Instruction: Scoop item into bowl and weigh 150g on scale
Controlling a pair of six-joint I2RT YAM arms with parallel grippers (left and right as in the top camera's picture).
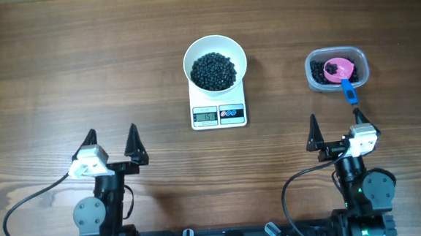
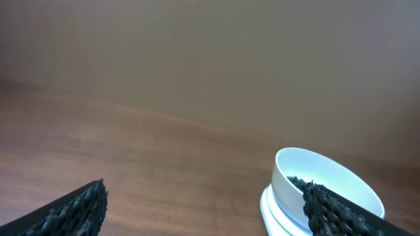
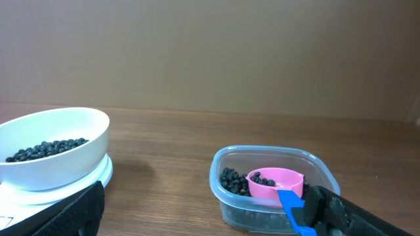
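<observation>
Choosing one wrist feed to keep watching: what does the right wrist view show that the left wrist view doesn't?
Right wrist only: the clear tub with leftover black beads and a pink scoop resting in it, its blue handle out over the rim. Left wrist only: the stretch of table left of the bowl. Both: that bowl, holding beads, on the scale.

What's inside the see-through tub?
The clear tub holds black beads and a pink scoop, its blue handle poking over the rim. Whatever lies beneath them is covered.
</observation>
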